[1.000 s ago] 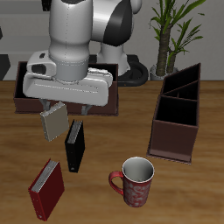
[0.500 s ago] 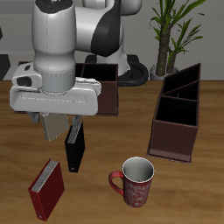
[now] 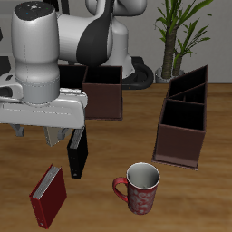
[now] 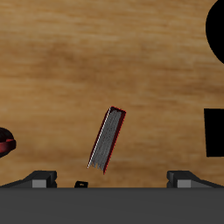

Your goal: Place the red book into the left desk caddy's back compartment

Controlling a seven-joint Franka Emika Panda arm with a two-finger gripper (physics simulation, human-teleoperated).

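The red book [image 3: 48, 196] stands upright on the table near its front edge, dark-red cover facing sideways, pale page edges showing. In the wrist view the red book [image 4: 107, 140] sits between my fingertips' lines, well below them. My gripper [image 3: 45, 132] hangs open above it, a little farther back, holding nothing; in the wrist view the gripper [image 4: 112, 180] shows both fingers spread wide. The left desk caddy [image 3: 183, 120] stands across the table, short end toward the front. Its back compartment [image 3: 189, 88] is the dark section at the taller far end.
A black book [image 3: 77, 156] stands just beside the gripper, and a grey book [image 3: 58, 138] is mostly hidden behind it. A red patterned mug [image 3: 140, 188] sits near the front edge. A matching caddy [image 3: 101, 91] stands broadside behind the arm. A potted plant [image 3: 177, 36] is at the back.
The arm has swung away from the left desk caddy's side and forward, carrying the open gripper from over the grey and black books to above the red book.
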